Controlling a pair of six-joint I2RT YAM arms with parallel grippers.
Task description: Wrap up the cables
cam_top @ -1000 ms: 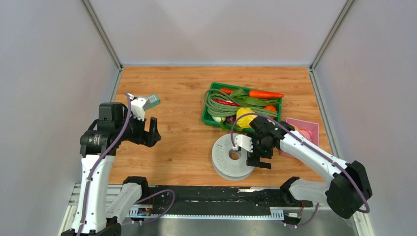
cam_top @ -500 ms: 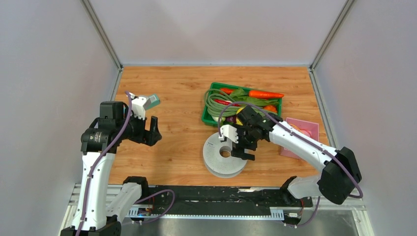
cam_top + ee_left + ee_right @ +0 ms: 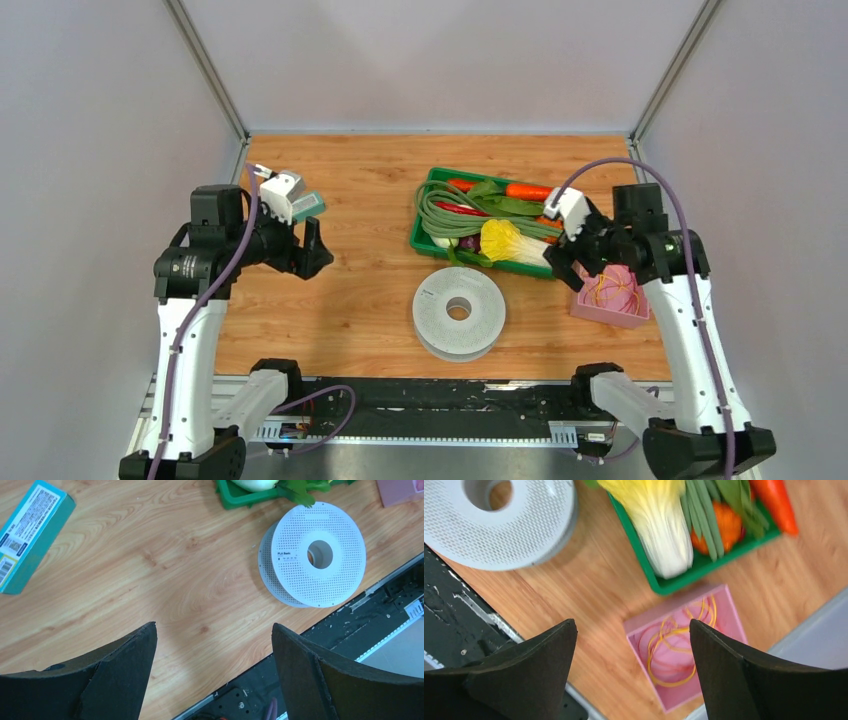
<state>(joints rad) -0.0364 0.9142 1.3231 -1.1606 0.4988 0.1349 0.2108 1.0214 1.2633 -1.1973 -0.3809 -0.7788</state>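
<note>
A: Near the middle of the counter, between the two arms, lies the cable spool (image 3: 485, 322), flat on its side with the hole up. Nothing is touching it!

B: Both arms are moving. The left pincer (image 3: 312, 256) hangs wide open over bare wood. The right pincer (image 3: 558, 270) is spread just as wide above the pink box (image 3: 586, 308). Nothing in either.

A: How will that spool handle, you reckon?

B: It's a rigid, perforated plastic disc. I'd guess it's fairly light and won't crush. Pinch the rim, or hook a finger through the centre hole. I can't see any strand wound on it, so there's no loose end to mind.

A: And the containers?

B: The green tray (image 3: 416, 238) sits just behind the spool with a carrot (image 3: 540, 191), long beans (image 3: 450, 210), a pale cabbage (image 3: 505, 240) and something red. The pink box holds yellow elastic loops (image 3: 674, 652). A teal carton (image 3: 30, 535) sits well apart on the left.
</note>
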